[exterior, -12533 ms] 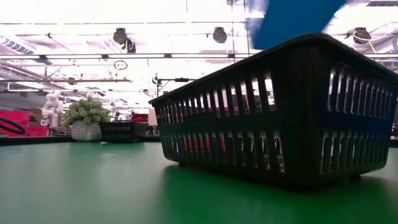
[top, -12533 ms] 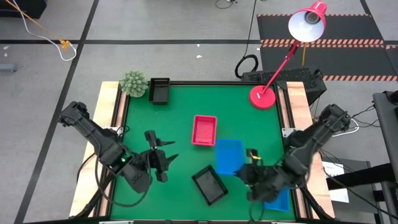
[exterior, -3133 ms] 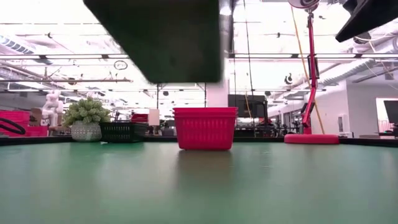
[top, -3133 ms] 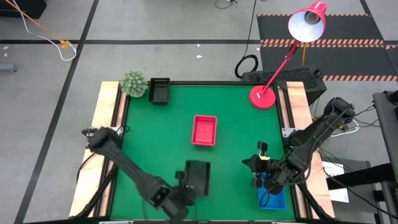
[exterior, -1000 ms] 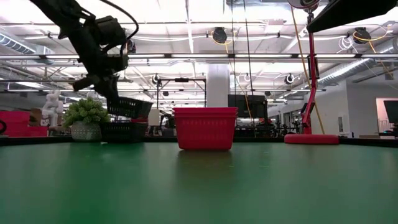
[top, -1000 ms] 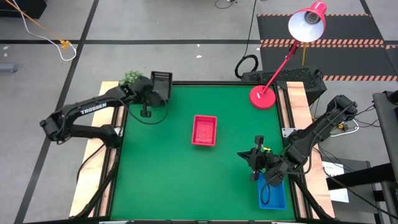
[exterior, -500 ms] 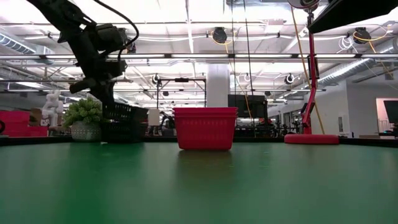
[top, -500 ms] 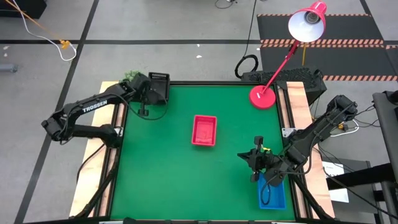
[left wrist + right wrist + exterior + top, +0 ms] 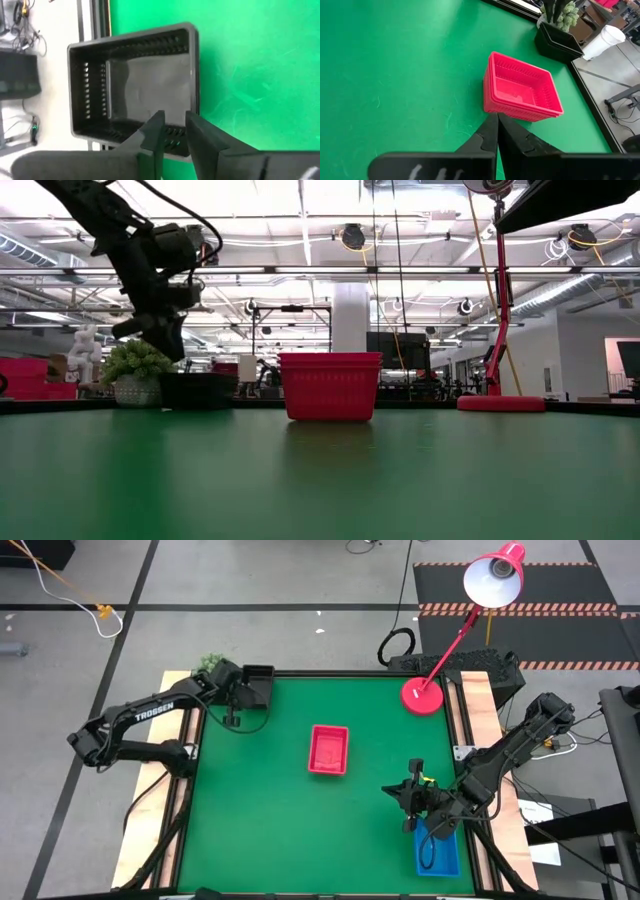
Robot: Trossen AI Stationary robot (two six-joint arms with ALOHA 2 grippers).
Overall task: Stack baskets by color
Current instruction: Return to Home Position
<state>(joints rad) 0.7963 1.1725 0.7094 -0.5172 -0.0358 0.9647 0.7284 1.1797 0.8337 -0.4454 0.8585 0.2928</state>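
– Left gripper (image 9: 174, 116), slightly parted, hangs over the black baskets (image 9: 258, 686) at eleven o'clock; right gripper (image 9: 496, 116), pressed together, holds nothing.
– Stacking looks done. Next: lift clear, retract home.

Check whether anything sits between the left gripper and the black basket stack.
Nothing visible does. The left gripper hangs above the black basket stack at the far-left corner of the table, fingers slightly apart. The plant stands beside the stack, not in the way.
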